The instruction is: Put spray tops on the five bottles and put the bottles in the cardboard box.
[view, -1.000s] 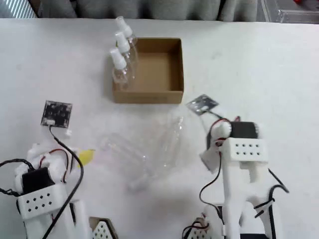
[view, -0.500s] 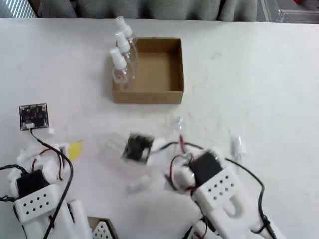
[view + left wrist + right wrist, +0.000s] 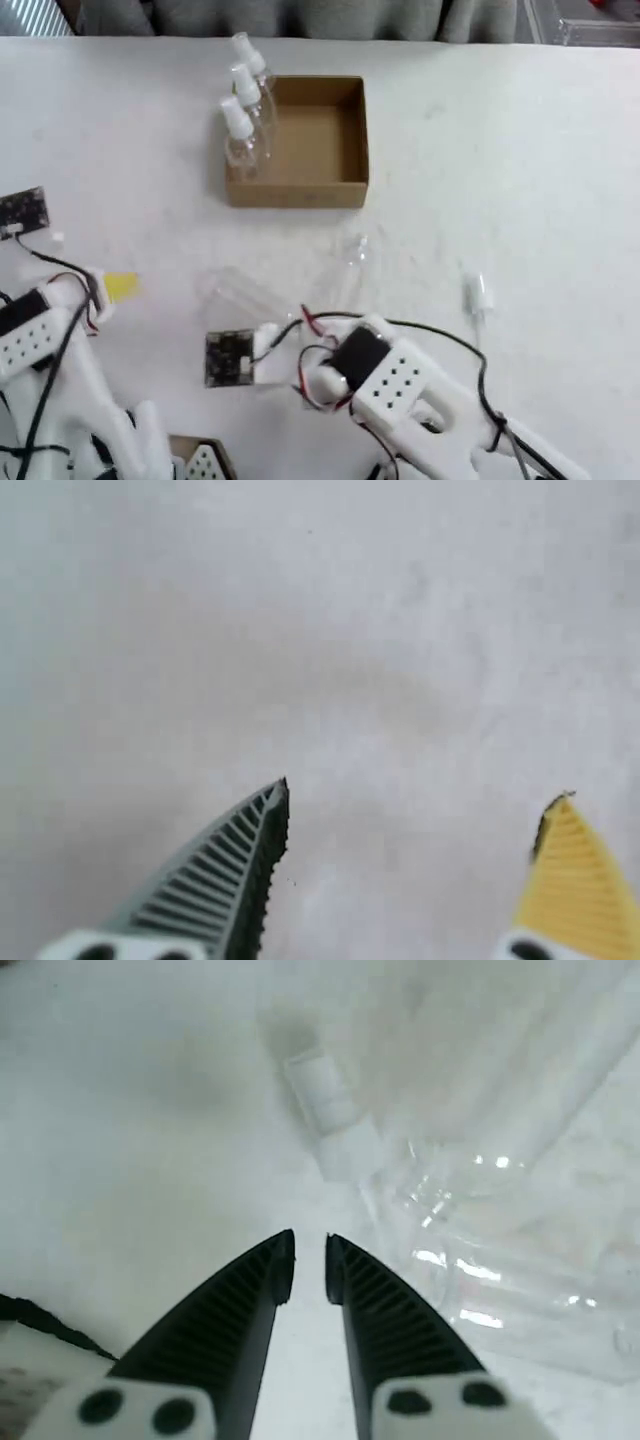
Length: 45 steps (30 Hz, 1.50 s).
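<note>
The right gripper [image 3: 308, 1250] has swung across the table [image 3: 300, 630] toward the left arm's side since a second ago, and the left gripper [image 3: 425, 792] has drawn outward. The right jaws are almost closed, a thin gap between them, gripping nothing. The clear bottles [image 3: 500, 1250] lie just beyond their tips, with what seems a white spray top [image 3: 325, 1110] ahead. The left jaws gape wide over bare table. The cardboard box [image 3: 345, 190] sits well beyond both.

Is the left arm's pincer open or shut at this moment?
Open. On the left pincer, the grey ribbed finger and the yellow finger stand far apart, with bare white table between them.
</note>
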Each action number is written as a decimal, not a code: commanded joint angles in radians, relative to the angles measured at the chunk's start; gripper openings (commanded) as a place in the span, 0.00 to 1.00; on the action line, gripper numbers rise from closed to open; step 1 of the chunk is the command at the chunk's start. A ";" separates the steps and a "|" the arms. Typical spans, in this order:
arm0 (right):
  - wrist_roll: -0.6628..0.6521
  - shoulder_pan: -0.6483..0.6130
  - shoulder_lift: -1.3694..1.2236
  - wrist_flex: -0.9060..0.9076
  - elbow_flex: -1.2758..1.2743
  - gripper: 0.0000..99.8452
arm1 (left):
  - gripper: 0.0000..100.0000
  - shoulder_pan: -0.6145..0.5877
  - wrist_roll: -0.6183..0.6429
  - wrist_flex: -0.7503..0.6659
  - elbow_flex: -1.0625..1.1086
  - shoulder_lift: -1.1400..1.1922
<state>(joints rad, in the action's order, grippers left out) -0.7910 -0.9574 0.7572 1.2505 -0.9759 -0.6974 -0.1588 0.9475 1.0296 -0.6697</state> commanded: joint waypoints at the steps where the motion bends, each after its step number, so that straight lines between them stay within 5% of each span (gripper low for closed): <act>1: -0.009 -0.074 -0.045 -0.050 0.012 0.14 | 0.37 -0.093 0.058 -0.040 -0.095 0.084; 20: -0.017 -0.079 -0.421 -0.386 0.012 0.17 | 0.37 -0.140 0.087 -0.120 -0.087 0.148; 24: -0.003 -0.071 -0.429 -0.372 0.068 0.01 | 0.37 -0.140 0.087 -0.123 -0.072 0.147; 33: 0.468 0.125 -0.441 -0.166 0.562 0.02 | 0.37 -0.140 0.086 -0.143 -0.052 0.148; 40: 0.769 0.105 -0.455 -0.196 0.789 0.03 | 0.37 -0.140 0.086 -0.181 -0.029 0.147; 45: 0.835 0.048 -0.558 -0.309 0.796 0.03 | 0.37 -0.156 0.086 -0.183 -0.026 0.142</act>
<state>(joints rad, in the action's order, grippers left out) 0.0146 -0.8730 0.2309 1.0065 -0.2348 -0.8324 -0.0821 0.7848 1.0111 -0.5194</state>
